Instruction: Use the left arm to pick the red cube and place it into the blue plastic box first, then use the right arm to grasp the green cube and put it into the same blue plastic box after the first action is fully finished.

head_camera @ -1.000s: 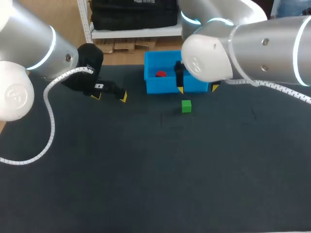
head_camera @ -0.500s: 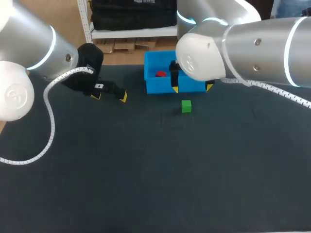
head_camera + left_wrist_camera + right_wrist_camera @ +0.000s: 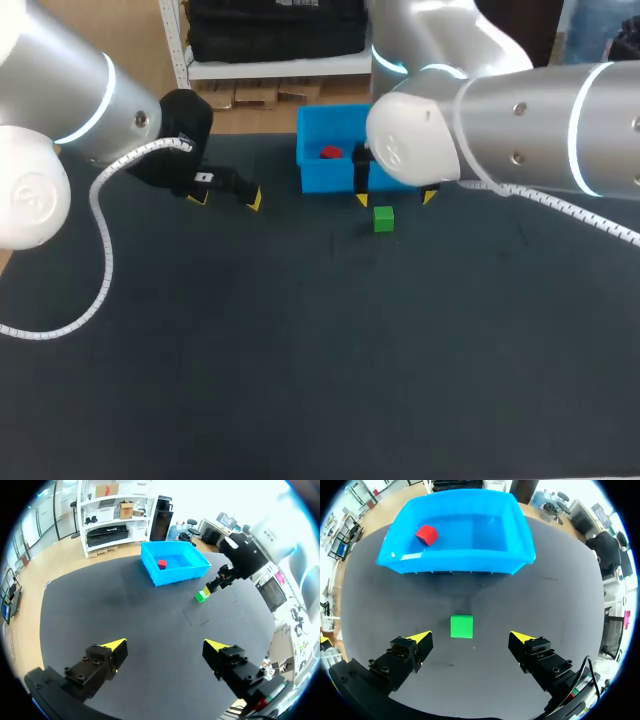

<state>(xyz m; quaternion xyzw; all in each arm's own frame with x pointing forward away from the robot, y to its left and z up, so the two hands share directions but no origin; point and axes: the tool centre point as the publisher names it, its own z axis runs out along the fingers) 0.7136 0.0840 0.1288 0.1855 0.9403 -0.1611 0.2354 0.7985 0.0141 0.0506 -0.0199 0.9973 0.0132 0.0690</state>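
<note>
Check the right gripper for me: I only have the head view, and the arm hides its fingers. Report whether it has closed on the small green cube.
Observer: Not yet. The right wrist view shows the right gripper open, with the small green cube between its yellow tips and touching neither.
Operator: Describe the inside of the blue plastic box.
Observer: The blue plastic box holds the small red cube, lying near its left end.
Operator: Report the left gripper.
Observer: In its own wrist view the left gripper is open, with nothing between its fingers.
</note>
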